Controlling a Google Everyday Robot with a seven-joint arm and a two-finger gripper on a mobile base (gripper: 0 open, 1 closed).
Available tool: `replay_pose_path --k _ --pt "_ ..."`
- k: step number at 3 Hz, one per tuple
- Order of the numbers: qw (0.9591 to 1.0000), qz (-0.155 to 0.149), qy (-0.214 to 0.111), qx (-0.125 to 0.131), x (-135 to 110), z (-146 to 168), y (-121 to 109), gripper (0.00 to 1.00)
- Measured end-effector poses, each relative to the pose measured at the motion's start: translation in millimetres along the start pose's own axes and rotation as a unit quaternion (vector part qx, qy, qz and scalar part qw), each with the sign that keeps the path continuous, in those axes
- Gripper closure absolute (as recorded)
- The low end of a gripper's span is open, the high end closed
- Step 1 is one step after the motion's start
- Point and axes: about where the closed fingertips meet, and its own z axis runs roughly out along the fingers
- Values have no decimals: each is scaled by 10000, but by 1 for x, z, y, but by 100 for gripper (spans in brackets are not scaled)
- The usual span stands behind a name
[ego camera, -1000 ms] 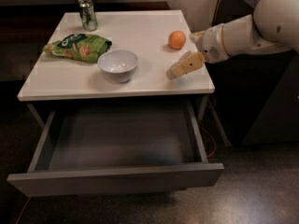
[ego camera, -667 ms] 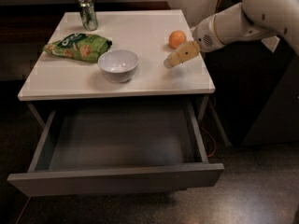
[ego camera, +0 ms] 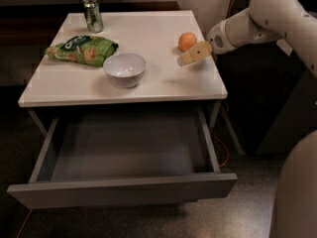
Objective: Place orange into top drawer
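At two o'clock on the white table (ego camera: 158,29) rests the orange (ego camera: 187,41), held by nothing; the gripper (ego camera: 194,54) hovers just beside it at its five o'clock, wide open; a glancing nudge would likely roll the round fruit off the right edge; the top drawer (ego camera: 124,191) stands open below at six o'clock; bowl (ego camera: 124,68), chip bag (ego camera: 81,49) and can (ego camera: 92,14) sit toward ten o'clock; dark floor lies all round
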Motion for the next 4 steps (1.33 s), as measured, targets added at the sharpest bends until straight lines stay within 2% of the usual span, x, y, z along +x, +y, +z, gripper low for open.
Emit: replay_pose_path --k 1,2,3,4 --pt "9990 368 -152 190 -2 19 -27 0" --pt "9976 589 -251 262 -7 41 -49 0" --pt "9964 692 -360 326 -14 66 -72 0" --pt "9962 675 -430 352 -22 78 -84 3"
